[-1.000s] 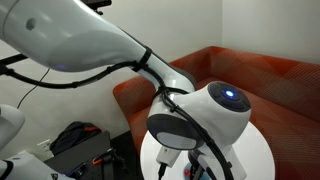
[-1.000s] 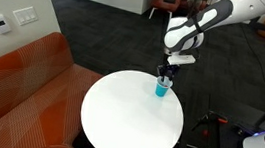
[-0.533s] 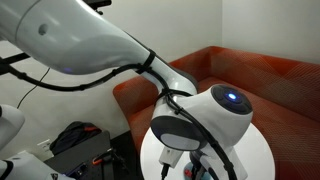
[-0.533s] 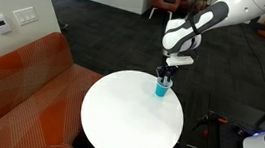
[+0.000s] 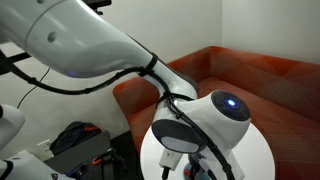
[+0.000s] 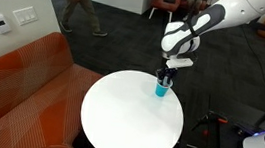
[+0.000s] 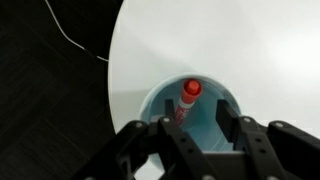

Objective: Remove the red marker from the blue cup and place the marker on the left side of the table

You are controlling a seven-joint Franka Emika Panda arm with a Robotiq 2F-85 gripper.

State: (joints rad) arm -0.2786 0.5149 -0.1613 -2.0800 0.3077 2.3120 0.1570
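The blue cup [image 7: 195, 115] stands near the edge of the round white table [image 7: 250, 50]. The red marker [image 7: 188, 97] stands upright inside it, leaning toward one wall. My gripper [image 7: 198, 122] is open and points straight down, with both fingertips lowered inside the cup's rim. One finger is next to the marker, the other on the opposite side. In an exterior view the cup [image 6: 161, 86] sits at the table's far edge [image 6: 109, 102] with the gripper [image 6: 165, 77] right over it. In another exterior view the arm partly hides the cup.
A red-orange sofa [image 6: 16, 81] curves round one side of the table. A dark floor with a thin cable [image 7: 70, 40] lies beyond the table edge. A person [image 6: 80, 3] walks in the background. Black equipment [image 5: 80, 145] sits beside the table.
The arm has barely moved, and the gripper stays over the cup. A person has walked into the background of an exterior view.
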